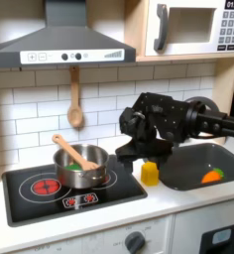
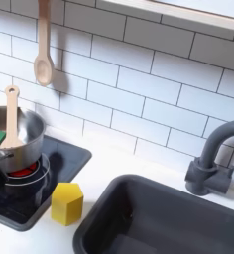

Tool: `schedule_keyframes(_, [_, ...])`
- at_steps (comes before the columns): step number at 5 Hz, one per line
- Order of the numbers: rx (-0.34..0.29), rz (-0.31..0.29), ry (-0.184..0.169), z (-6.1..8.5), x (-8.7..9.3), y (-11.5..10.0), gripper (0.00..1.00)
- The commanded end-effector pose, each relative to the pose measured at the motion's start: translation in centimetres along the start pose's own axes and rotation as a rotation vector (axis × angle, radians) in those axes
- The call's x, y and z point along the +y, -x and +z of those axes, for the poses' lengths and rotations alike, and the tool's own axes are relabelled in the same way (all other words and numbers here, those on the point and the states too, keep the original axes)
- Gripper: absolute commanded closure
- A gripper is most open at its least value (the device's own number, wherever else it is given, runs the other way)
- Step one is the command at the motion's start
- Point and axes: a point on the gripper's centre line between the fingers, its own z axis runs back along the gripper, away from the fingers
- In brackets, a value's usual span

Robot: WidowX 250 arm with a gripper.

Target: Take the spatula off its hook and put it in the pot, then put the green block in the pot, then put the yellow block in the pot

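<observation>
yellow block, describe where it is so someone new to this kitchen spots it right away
Start at the black stovetop with the steel pot on it. Just past its edge nearest the dark sink, the yellow block stands on the white counter. It is the lone bright yellow block there, under the claw in the first exterior view.

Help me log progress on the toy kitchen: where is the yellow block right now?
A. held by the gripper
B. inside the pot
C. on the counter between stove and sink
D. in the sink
C: in both exterior views the yellow block stands on the white counter, outside the pot and beside the sink.
</observation>
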Motion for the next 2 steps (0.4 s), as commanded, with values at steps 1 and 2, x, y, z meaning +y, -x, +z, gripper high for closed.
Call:
schedule_keyframes(1, [0.000, -0.001, 0.001, -0.02, -0.03, -0.02, 0.00])
schedule_keyframes(2, [-0.006, 0.016, -0.026, -0.89, -0.06, -0.26, 0.00])
